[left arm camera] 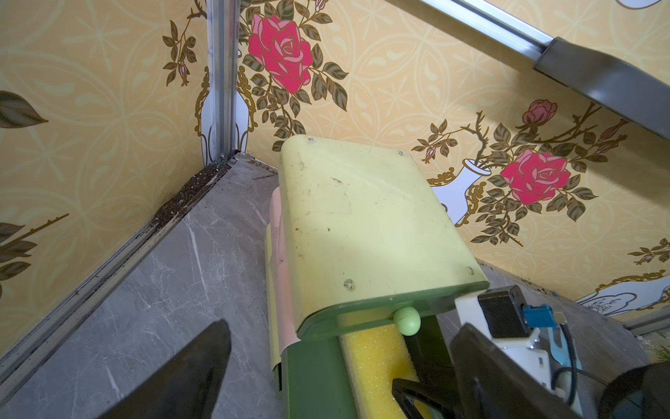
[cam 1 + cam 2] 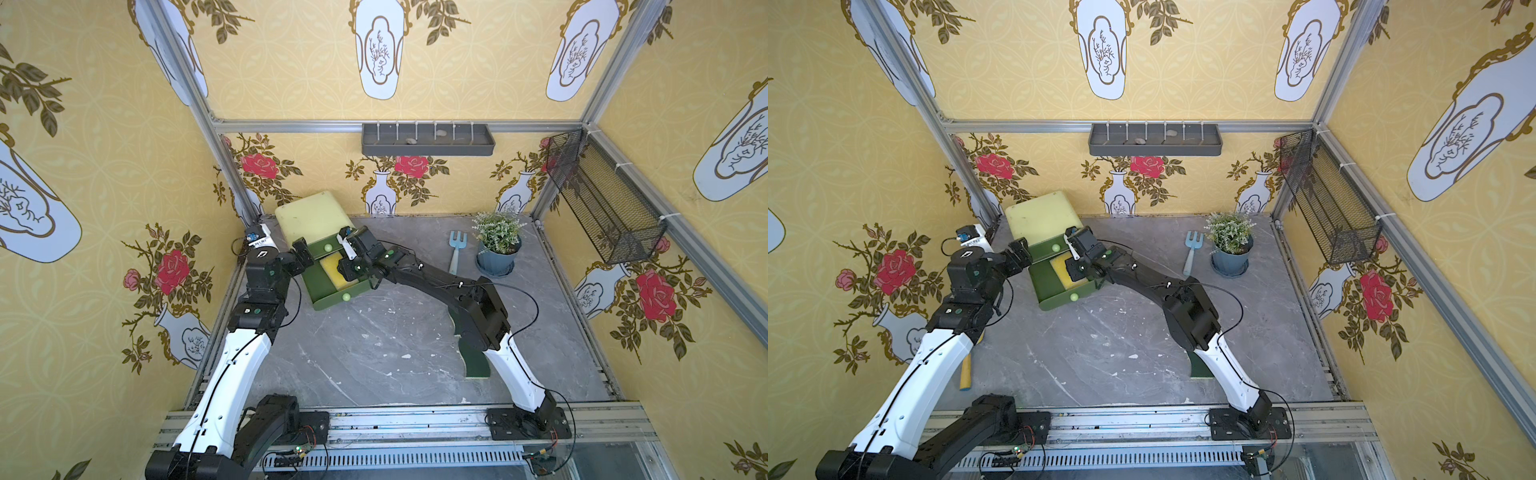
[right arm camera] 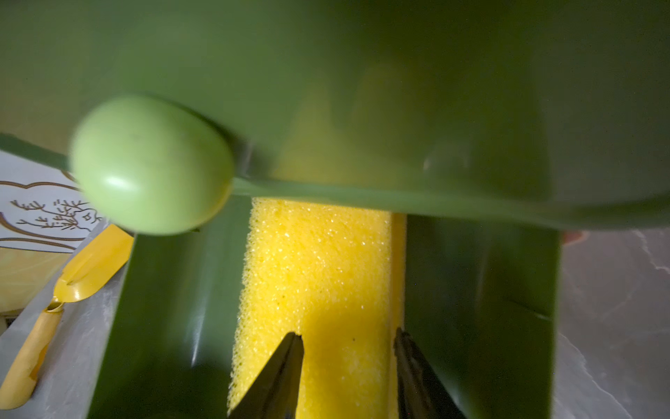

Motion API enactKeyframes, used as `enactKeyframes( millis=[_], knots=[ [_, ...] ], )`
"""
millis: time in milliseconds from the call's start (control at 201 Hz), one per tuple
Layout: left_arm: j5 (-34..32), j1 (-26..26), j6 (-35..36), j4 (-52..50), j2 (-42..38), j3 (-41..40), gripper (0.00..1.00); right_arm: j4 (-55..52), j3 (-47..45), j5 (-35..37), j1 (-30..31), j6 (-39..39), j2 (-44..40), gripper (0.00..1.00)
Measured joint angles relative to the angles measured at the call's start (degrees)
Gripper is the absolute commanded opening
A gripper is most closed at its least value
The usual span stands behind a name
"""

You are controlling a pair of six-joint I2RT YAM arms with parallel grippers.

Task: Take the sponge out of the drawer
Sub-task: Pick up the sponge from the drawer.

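Peeking through the right wrist cam shows the porous yellow foam sponge (image 3: 319, 272) lying in the glossy dark green drawer (image 3: 163, 326), with the right gripper (image 3: 350, 333) closing on it. Top views only give a flat yellow patch. The left gripper (image 2: 302, 254) gapes wide, left of frame centre.
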Motion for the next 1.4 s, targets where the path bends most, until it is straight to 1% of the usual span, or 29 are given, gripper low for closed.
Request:
enactKeyframes(
  millis=[70, 149, 458, 493, 538, 757, 826, 941, 1001, 1399],
  knots=[
    [0.00, 0.07, 0.00, 0.00, 0.00, 0.00, 1.00, 0.13, 0.00, -0.92, 0.02, 0.02, 0.00, 0.44],
    [0.00, 0.09, 0.00, 0.00, 0.00, 0.00, 1.00, 0.13, 0.00, -1.42, 0.02, 0.13, 0.09, 0.39],
    [0.26, 0.09, 0.00, 0.00, 0.00, 0.00, 1.00, 0.55, 0.04, -2.73, 0.00, 1.07, 0.90, 0.36],
    [0.26, 0.09, 0.00, 0.00, 0.00, 0.00, 1.00, 0.63, 0.13, -2.73, 0.00, 1.07, 1.05, 0.34],
    [0.37, 0.11, 0.00, 0.00, 0.00, 0.00, 1.00, 0.94, 0.28, -2.86, -0.02, 1.09, 1.29, 0.29],
    [0.37, 0.17, 0.00, 0.00, 0.00, 0.00, 1.00, 1.49, 0.48, -3.76, -0.35, 1.49, 1.60, 0.10],
    [0.37, 0.22, 0.00, 0.00, 0.00, 0.00, 1.00, 1.90, 0.24, -3.82, -0.33, 1.53, 1.46, 0.05],
    [0.39, 0.22, 0.00, 0.00, 0.00, 0.00, 1.00, 3.63, -1.86, -4.48, -0.35, 1.81, 0.28, 0.02],
    [0.39, 0.22, 0.00, 0.00, 0.04, 0.00, 1.00, 4.48, -3.08, -5.14, -0.37, 2.60, -0.42, 0.00],
    [0.39, 0.33, -0.28, 0.02, 0.04, 0.00, 1.00, 9.62, -9.22, -8.98, -1.46, 7.19, -4.92, 0.00]
  ],
)
